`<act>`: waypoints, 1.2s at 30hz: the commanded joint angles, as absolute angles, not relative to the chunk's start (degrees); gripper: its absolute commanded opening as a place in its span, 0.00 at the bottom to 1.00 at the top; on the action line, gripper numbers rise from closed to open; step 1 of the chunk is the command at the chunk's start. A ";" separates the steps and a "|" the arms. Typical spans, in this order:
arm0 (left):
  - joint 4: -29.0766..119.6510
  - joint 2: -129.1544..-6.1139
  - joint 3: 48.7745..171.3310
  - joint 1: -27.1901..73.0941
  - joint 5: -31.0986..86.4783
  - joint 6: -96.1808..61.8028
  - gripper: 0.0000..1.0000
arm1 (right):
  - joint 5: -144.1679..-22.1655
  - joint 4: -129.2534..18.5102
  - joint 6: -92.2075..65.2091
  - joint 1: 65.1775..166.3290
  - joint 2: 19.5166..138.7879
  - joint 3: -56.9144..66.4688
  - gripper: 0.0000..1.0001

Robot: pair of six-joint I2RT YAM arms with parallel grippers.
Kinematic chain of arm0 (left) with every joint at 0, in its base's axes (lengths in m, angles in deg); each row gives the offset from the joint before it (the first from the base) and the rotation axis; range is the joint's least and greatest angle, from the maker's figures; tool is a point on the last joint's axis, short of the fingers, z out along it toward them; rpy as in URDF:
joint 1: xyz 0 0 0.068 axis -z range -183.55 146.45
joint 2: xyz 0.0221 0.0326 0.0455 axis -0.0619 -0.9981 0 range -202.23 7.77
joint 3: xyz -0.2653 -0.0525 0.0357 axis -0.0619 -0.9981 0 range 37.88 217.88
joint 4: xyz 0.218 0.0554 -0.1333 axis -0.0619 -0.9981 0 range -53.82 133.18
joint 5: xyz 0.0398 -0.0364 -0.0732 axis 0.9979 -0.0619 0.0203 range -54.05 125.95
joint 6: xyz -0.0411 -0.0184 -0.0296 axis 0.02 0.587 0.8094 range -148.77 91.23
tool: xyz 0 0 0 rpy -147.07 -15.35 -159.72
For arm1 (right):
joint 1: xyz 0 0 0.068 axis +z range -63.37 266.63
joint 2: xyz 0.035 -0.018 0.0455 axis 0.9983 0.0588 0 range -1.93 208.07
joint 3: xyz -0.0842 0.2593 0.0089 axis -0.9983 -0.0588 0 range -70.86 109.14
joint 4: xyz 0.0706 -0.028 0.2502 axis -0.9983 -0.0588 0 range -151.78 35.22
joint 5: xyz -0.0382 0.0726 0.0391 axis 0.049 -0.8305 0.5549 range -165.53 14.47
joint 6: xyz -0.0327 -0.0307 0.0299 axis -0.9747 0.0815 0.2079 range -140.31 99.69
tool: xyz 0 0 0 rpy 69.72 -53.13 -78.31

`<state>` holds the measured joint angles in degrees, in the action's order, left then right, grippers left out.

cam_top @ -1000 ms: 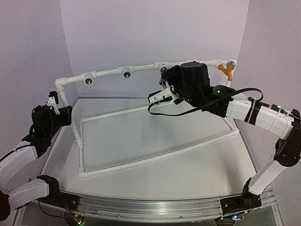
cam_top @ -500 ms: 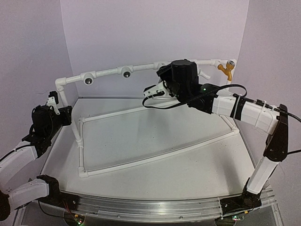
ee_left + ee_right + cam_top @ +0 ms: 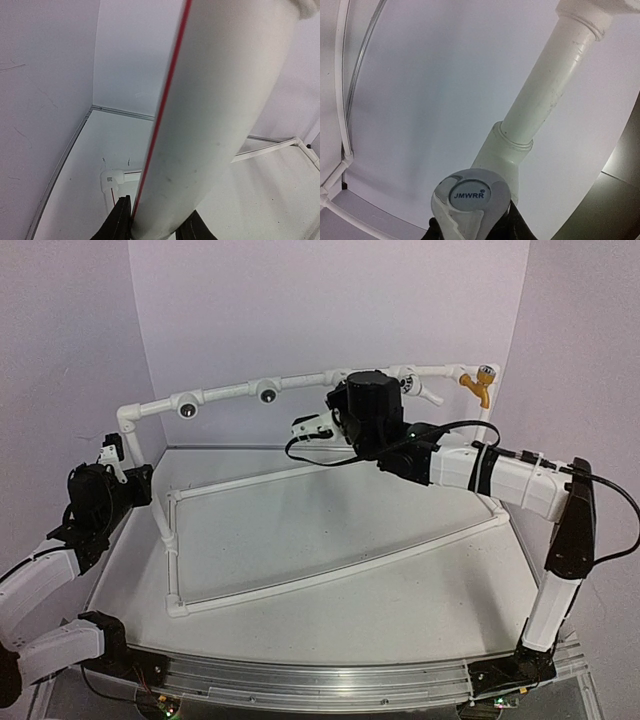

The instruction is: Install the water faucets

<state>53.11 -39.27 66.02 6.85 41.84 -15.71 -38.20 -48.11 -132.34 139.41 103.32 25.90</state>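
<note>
On white table [image 3: 350,600], lilac walls [image 3: 300,310]: L gripper [image 3: 155,226] clamps pipe [image 3: 210,110], R gripper [image 3: 472,229] clamps faucet [image 3: 470,194].

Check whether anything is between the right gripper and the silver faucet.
Nothing visible is in the way. In the wrist view the right gripper has a finger on each side of the faucet, whose cap faces the camera. The white tee sits just beyond it.

A white pipe frame [image 3: 330,575] stands on the table [image 3: 400,610]. Two tee fittings [image 3: 268,393] sit on its top rail, left of the right gripper [image 3: 300,426].
</note>
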 commanded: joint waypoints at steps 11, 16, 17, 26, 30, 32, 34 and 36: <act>48.53 -40.47 67.25 8.42 33.54 -7.77 0.00 | -41.60 -51.49 -36.97 137.56 103.30 33.07 0.00; 48.54 -40.86 67.36 8.38 33.21 -7.76 0.00 | -56.71 -48.42 -0.59 133.09 97.93 25.97 0.00; 48.53 -40.86 67.35 8.39 33.21 -7.76 0.00 | -58.36 -46.94 2.58 132.91 97.62 25.33 0.00; 48.49 -40.57 67.33 8.41 33.14 -7.59 0.00 | -61.80 -38.17 9.53 132.91 91.40 16.55 0.14; 48.48 -40.77 67.33 8.44 32.93 -7.60 0.00 | -63.75 -39.60 2.46 132.89 86.56 12.21 0.37; 48.48 -40.81 67.30 8.42 32.88 -7.67 0.00 | -65.52 -42.66 -2.31 132.89 84.00 10.98 0.52; 48.43 -40.84 67.24 8.40 32.92 -7.67 0.00 | -68.42 -45.43 -9.10 132.91 81.32 9.46 0.63; 48.44 -40.84 67.24 8.41 32.97 -7.67 0.00 | -70.30 -49.12 -14.47 132.93 77.99 7.73 0.78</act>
<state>53.16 -39.88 66.37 7.13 40.08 -15.90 -64.75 -45.02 -3.76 133.00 85.76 9.61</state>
